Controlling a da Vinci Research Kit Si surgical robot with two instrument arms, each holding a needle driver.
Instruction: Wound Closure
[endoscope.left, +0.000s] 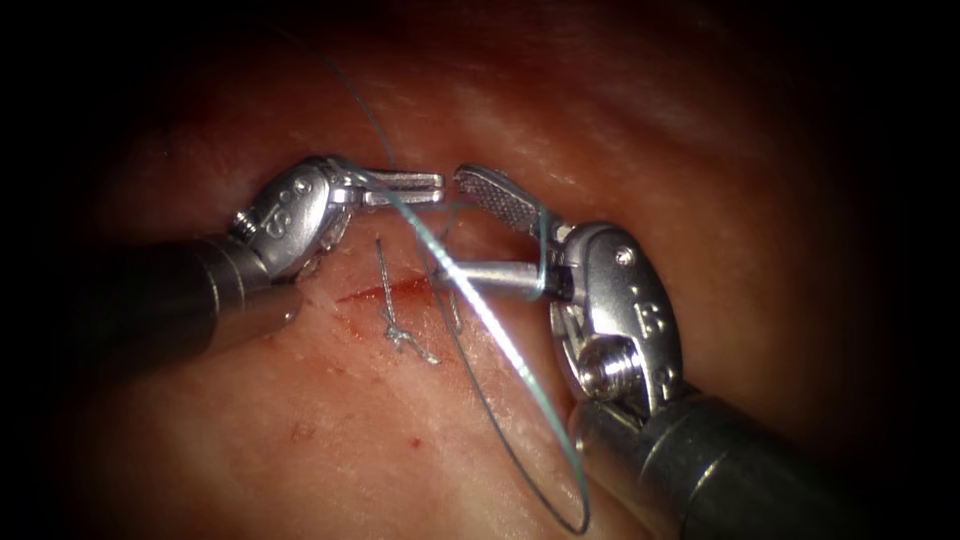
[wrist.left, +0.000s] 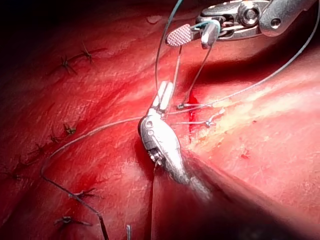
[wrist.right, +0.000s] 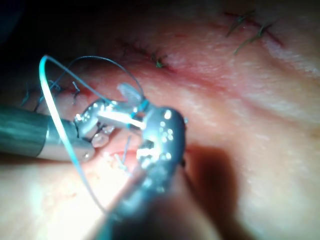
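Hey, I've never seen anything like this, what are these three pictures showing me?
A surgical practice robot is stitching a cut in pork belly, the tissue. One picture looks down from an endoscope; the other two come from cameras riding on each arm. The left tool enters from the left, its jaws shut on the thread. The right tool stands with jaws open, thread looped around its lower jaw. A finished stitch with cut ends sits on the cut, beside red fluid. I can't find the needle.

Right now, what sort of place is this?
Likely a surgical-robot suturing practice bench: tissue with a partly stitched cut, the left tool shut on the thread, the right tool open with thread looped round one finger.
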